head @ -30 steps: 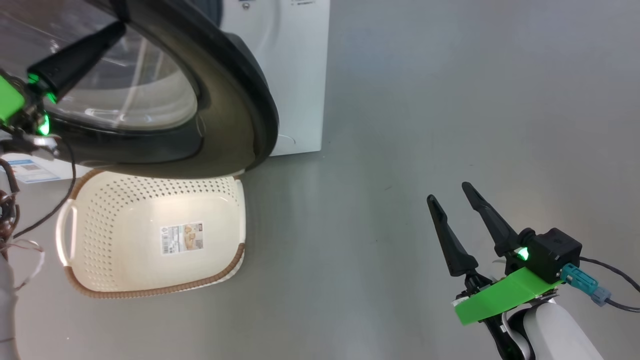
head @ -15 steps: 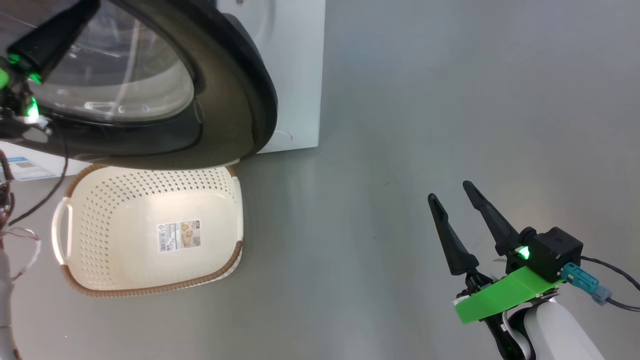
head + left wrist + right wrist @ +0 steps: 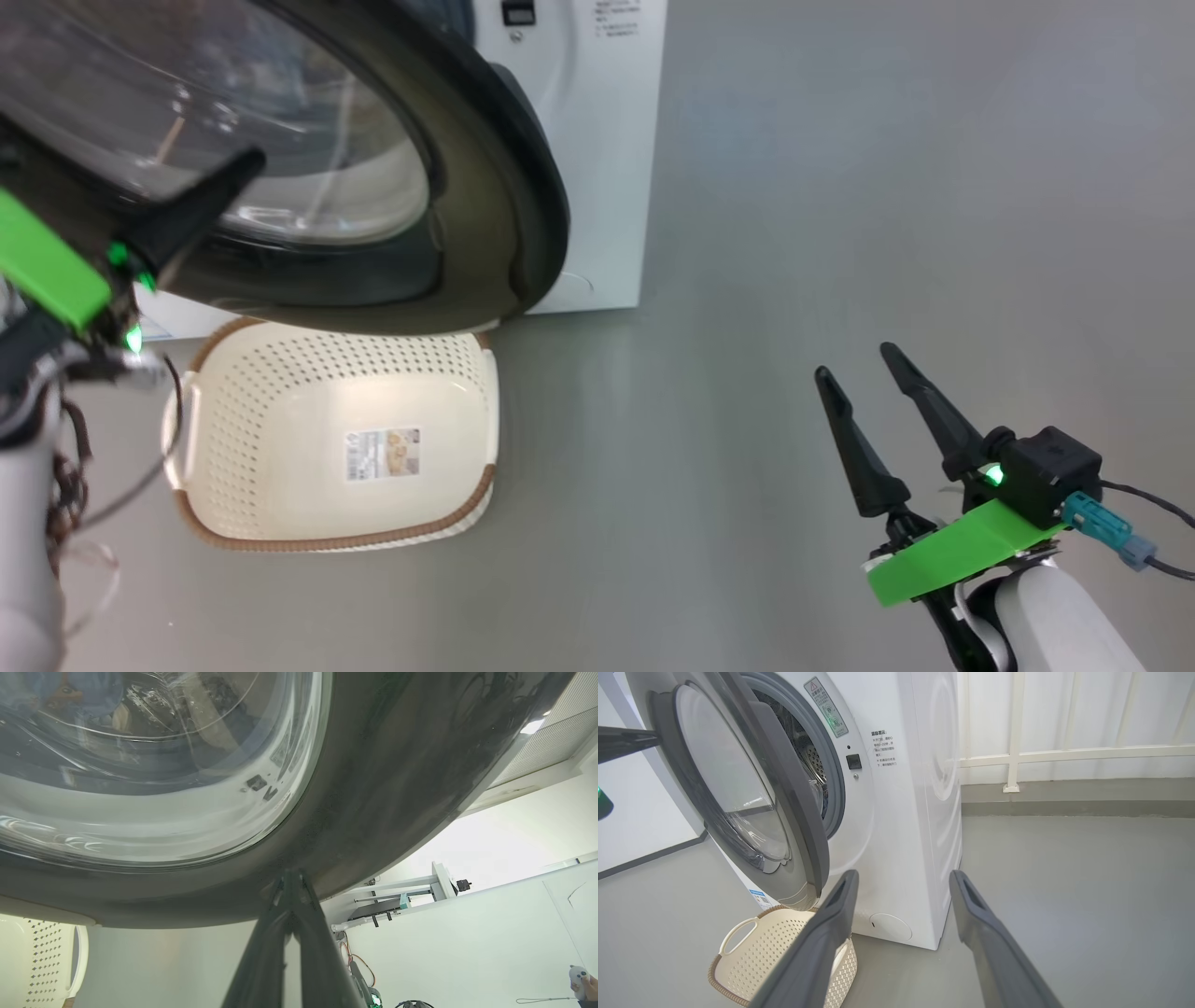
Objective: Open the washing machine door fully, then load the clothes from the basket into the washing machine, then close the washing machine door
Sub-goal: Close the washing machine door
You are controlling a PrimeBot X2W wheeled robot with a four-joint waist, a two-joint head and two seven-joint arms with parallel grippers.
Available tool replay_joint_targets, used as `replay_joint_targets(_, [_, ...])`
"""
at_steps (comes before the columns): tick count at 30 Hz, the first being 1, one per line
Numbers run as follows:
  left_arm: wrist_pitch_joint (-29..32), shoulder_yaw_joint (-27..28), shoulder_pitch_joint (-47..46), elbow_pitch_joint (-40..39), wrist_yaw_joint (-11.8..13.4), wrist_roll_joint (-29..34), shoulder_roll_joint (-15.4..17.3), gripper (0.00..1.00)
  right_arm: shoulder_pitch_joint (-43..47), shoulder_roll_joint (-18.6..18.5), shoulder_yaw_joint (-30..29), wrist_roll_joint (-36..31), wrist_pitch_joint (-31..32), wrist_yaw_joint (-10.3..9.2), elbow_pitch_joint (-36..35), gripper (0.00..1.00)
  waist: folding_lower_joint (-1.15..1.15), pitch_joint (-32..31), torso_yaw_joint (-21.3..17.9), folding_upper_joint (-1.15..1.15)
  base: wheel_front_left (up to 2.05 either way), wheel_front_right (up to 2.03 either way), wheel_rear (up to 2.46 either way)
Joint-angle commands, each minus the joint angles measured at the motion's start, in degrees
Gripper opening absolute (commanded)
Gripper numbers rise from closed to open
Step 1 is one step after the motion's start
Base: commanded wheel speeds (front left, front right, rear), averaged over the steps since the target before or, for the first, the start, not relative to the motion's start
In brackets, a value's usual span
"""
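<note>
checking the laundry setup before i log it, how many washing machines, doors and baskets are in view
washing machine: 1
washing machine door: 1
basket: 1
total: 3

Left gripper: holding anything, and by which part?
Nothing held. The left gripper is shut, fingers together, tips against the washing machine door at its black rim. The right gripper is open, empty.
</note>
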Motion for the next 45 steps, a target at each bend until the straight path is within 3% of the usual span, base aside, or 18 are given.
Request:
replay_joint_targets(1, [-0.3, 1.9, 0.4, -1.9, -0.6, -0.3, 3.2, 0.25, 0.9, -0.3, 0.7, -0.4, -0.3, 0.08, -1.1, 1.00, 0.00, -1.5, 1.3, 0.00, 0.00, 0.00, 0.00])
replay_joint_targets(2, [-0.7, 1.8, 1.7, -2.5, -0.6, -0.2, 3.4, 0.38, 1.2, -0.4, 0.6, -0.3, -0.3, 0.08, -1.1, 1.00, 0.00, -1.9, 1.6, 0.00, 0.00, 0.00, 0.00])
replay_joint_targets(5, [-2.4, 1.8, 5.6, -3.9, -0.6, 0.1, 3.8, 0.56, 2.1, -0.9, 0.2, -0.2, -0.3, 0.08, -1.1, 1.00, 0.00, -2.9, 2.6, 0.00, 0.00, 0.00, 0.00])
replay_joint_targets(6, [-3.1, 1.7, 6.9, -4.3, -0.6, 0.1, 3.9, 0.83, 2.4, -1.1, 0.1, -0.1, -0.3, 0.08, -1.2, 1.00, 0.00, -3.3, 2.9, 0.00, 0.00, 0.00, 0.00])
replay_joint_targets(7, [-3.7, 1.7, 8.2, -4.7, -0.6, 0.1, 3.9, 0.95, 2.8, -1.2, 0.0, -0.1, -0.3, 0.08, -1.2, 1.00, 0.00, -3.6, 3.2, 0.00, 0.00, 0.00, 0.00])
replay_joint_targets(8, [-4.2, 1.7, 9.4, -5.0, -0.6, 0.0, 3.9, 1.00, 3.1, -1.3, -0.1, 0.0, -0.3, 0.08, -1.2, 1.00, 0.00, -3.9, 3.4, 0.00, 0.00, 0.00, 0.00])
replay_joint_targets(32, [-21.7, 0.5, 35.1, -10.9, -0.6, 0.7, 5.5, 1.00, 12.2, -2.7, -3.8, 0.8, -0.3, 0.08, -1.5, 1.00, 0.00, -9.2, 3.9, 0.00, 0.00, 0.00, 0.00])
replay_joint_targets(45, [-37.6, -5.6, 43.8, -11.4, -0.6, 7.0, 8.7, 1.00, 16.5, -3.1, -6.1, 1.2, -0.3, 0.08, -1.9, 1.00, 0.00, -11.3, 1.5, 0.00, 0.00, 0.00, 0.00])
